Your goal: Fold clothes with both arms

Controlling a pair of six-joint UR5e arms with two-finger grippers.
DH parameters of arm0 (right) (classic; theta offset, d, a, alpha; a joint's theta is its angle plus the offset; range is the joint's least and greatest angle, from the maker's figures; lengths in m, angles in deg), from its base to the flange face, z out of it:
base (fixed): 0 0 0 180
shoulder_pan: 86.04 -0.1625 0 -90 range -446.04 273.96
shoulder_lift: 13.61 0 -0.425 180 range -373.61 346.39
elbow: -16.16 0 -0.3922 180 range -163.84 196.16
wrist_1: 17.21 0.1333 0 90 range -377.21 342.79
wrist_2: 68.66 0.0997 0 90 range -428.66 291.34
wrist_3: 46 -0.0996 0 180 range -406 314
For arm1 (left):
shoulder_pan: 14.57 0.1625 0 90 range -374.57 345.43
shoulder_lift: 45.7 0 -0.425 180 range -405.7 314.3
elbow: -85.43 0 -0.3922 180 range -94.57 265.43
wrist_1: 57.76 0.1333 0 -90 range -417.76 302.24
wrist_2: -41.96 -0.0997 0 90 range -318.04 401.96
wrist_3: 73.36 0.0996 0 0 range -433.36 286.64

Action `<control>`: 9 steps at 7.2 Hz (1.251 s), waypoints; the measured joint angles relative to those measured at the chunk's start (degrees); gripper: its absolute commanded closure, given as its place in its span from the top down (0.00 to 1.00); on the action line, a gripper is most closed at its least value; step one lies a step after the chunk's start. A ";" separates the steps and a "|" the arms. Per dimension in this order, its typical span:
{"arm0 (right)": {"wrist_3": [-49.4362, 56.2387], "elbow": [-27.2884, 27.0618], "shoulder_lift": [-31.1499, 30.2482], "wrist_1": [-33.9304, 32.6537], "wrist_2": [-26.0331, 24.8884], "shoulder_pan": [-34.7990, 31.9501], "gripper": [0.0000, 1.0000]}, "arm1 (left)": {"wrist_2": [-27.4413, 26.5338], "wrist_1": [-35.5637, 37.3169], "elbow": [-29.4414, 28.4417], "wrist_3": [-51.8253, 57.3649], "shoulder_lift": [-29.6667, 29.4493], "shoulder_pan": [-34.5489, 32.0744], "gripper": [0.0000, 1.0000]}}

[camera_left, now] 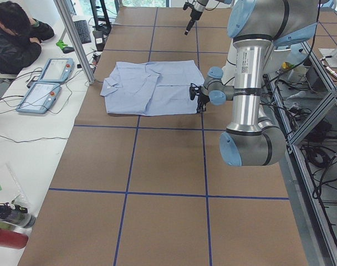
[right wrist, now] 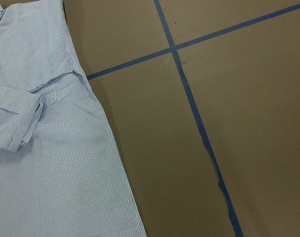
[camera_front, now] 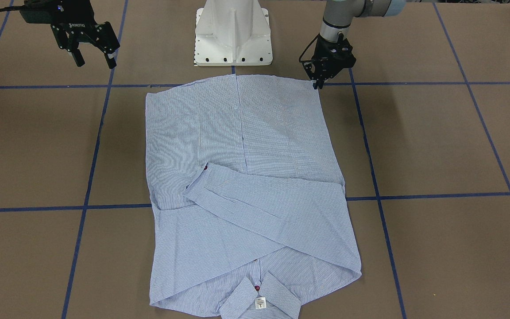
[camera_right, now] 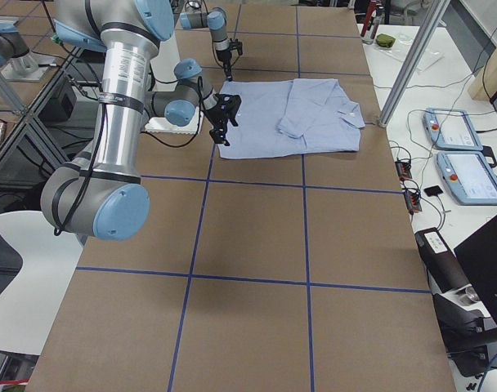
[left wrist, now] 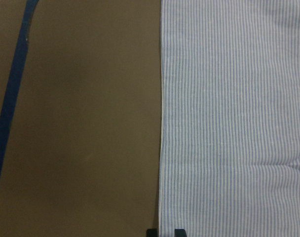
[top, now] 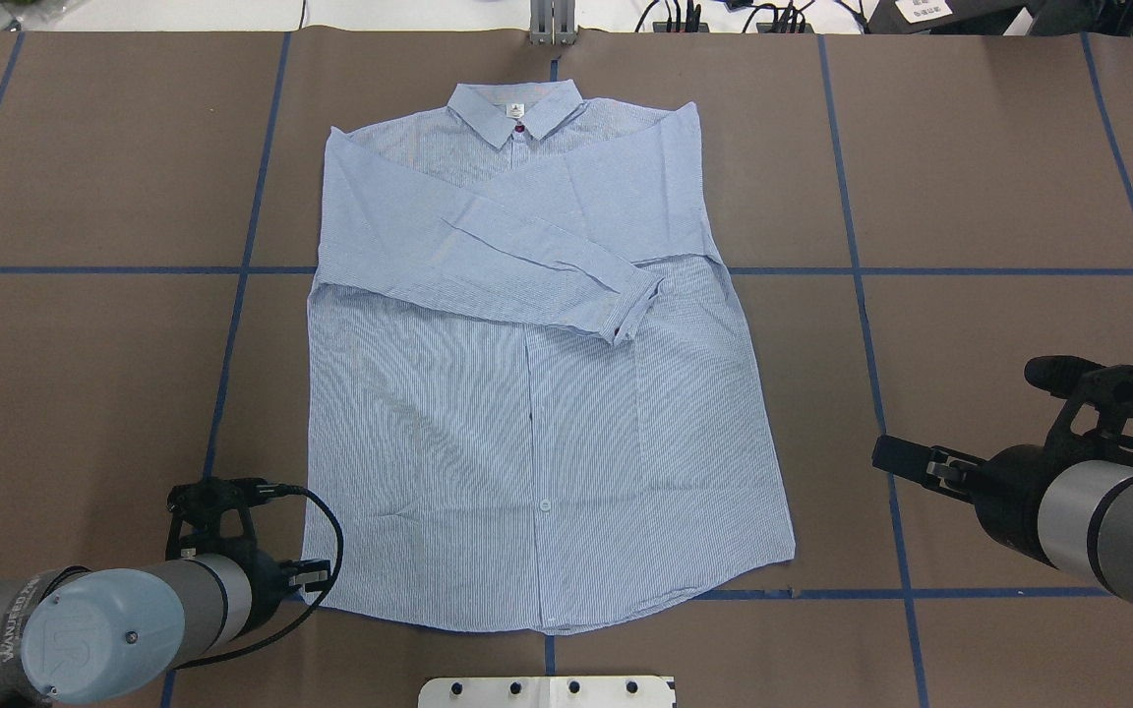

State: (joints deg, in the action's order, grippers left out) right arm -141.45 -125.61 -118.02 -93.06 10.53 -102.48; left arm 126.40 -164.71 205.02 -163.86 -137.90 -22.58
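on the tabletop [camera_front: 436,141]: brown, crossed by blue tape lines [camera_front: 414,196]; one garment is spread in the middle, in front of the white pedestal [camera_front: 233,35].
shirt [top: 547,423]: flat and front up, with the collar [top: 515,103] at the far side from the robot and the hem [top: 547,618] nearest it.
done so far: both sleeves [top: 488,251] are laid across the chest, one over the other, with a cuff ending near the button line.
left to do: the body lies at full width and full length, so i'd say the side folds and the hem-to-collar fold remain. it looks early on.
left arm [top: 114,619]: reaching low, wrist pointing down at the hem corner on its own side.
right arm [top: 1107,521]: held up and out to its side, well apart from the cloth.
left claw [camera_front: 317,83]: tips at that hem corner, touching or just beside it, fingers drawn narrow. i cannot tell whether it is clenched on the cloth.
right claw [camera_front: 95,61]: released, fingers spread, holding nothing, hanging over bare tabletop.
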 measured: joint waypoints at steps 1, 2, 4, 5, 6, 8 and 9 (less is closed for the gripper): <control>0.00 0.00 -0.01 0.00 0.00 0.00 1.00 | 0.06 -0.01 -0.09 0.02 -0.26 0.12 0.28; 0.00 0.03 -0.05 0.00 0.00 0.00 1.00 | 0.09 -0.01 -0.55 0.00 -0.96 0.29 0.28; 0.00 0.14 -0.06 0.00 0.00 0.00 1.00 | 0.10 -0.01 -2.24 -0.02 -2.89 0.39 0.28; 0.00 0.16 -0.03 0.00 0.00 0.00 1.00 | 0.10 -0.01 -2.50 0.00 -3.24 0.31 0.28; 0.00 0.18 -0.01 0.00 0.00 0.00 1.00 | 0.17 0.09 -2.10 0.08 -3.32 0.07 0.28; 0.00 0.21 0.00 0.00 0.00 0.00 1.00 | 0.34 0.44 0.08 2.19 -2.11 -0.46 0.36; 0.00 0.35 0.03 0.02 0.00 0.00 1.00 | 0.36 0.49 0.62 2.98 -1.10 -0.56 0.38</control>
State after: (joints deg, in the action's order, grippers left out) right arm -141.45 -125.26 -117.99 -93.04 10.53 -102.48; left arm 126.76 -164.22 205.64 -160.88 -139.00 -23.13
